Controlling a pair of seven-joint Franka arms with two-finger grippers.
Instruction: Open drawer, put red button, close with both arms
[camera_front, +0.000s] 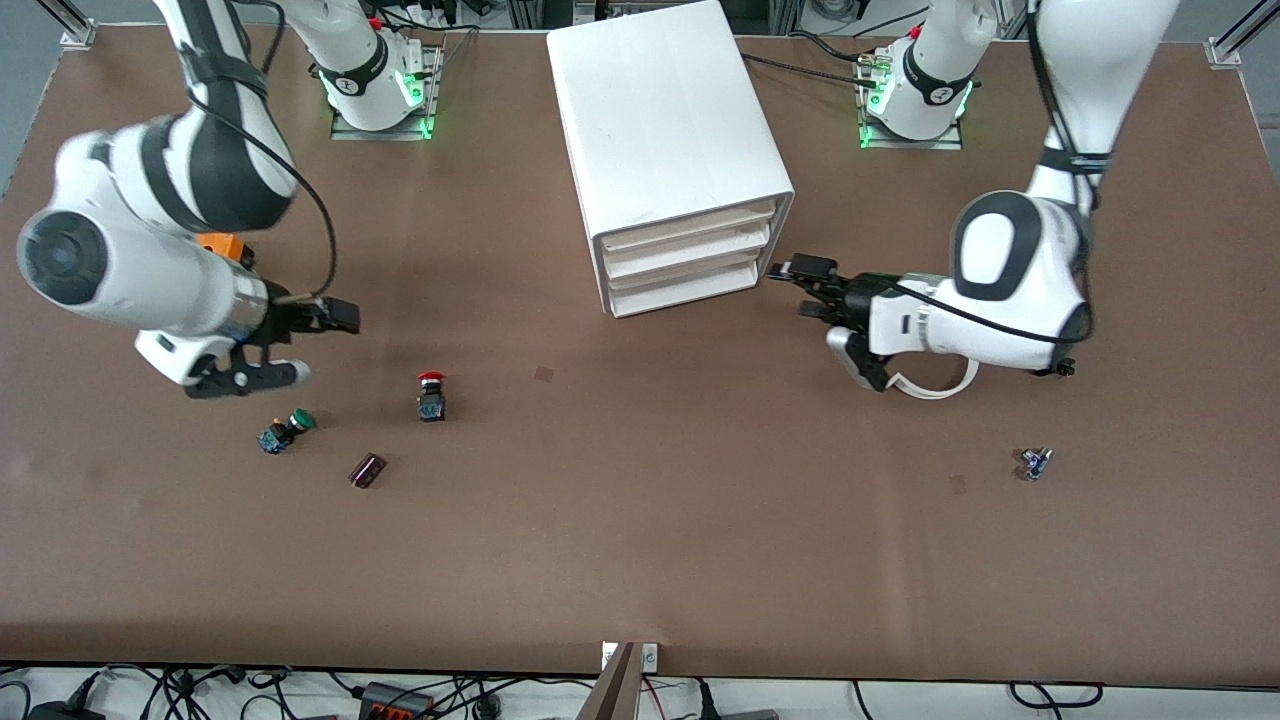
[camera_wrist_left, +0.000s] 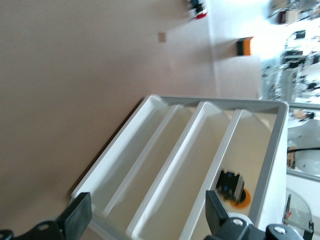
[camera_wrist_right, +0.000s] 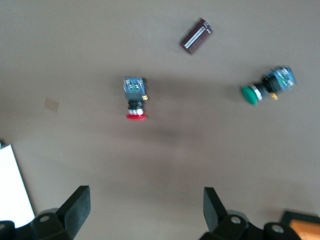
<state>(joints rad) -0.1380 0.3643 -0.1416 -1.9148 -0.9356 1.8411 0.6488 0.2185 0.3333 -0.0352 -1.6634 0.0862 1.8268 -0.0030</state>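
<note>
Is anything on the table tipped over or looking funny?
Yes. The green button lies tipped on its side, and so does the red button. The drawer cabinet also sits turned at a slant on the table. Nothing looks spilled or broken.

Left tool (camera_front: 800, 285), right tool (camera_front: 318, 345): both open, aloft.

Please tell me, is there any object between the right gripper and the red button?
No. Only bare table lies between the right gripper and the red button; the front view and the right wrist view both show this.
</note>
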